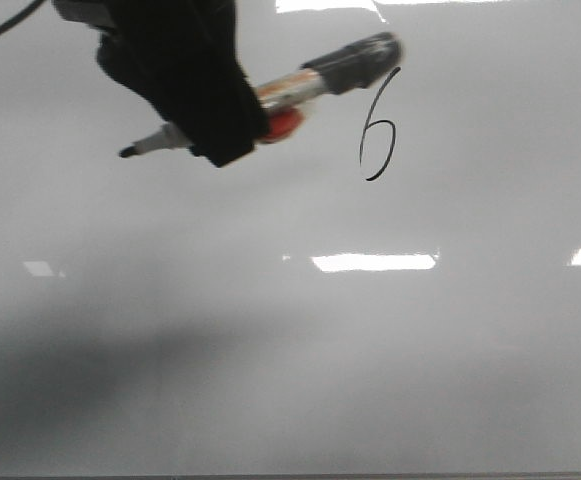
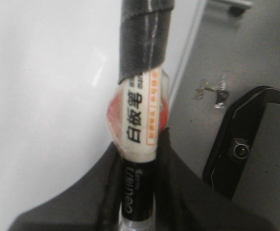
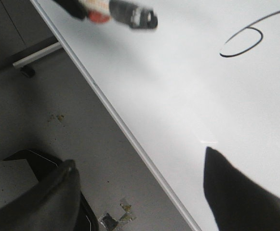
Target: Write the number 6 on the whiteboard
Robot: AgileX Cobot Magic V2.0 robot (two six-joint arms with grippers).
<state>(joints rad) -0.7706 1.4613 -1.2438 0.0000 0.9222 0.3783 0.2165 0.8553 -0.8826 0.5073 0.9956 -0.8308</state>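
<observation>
The whiteboard fills the front view. A thin slanted black number 6 is drawn on it at the upper right of centre. My left gripper is at the upper left, shut on a whiteboard marker. The marker's black tip points left, well away from the 6. In the left wrist view the marker stands between my left gripper's fingers. My right gripper is open and empty over the whiteboard's edge. The 6's loop and the marker show beyond it.
Bright light reflections lie on the board. Its thin dark bottom edge runs along the front. Grey floor lies beside the board, with a stand leg, a black box and small scraps.
</observation>
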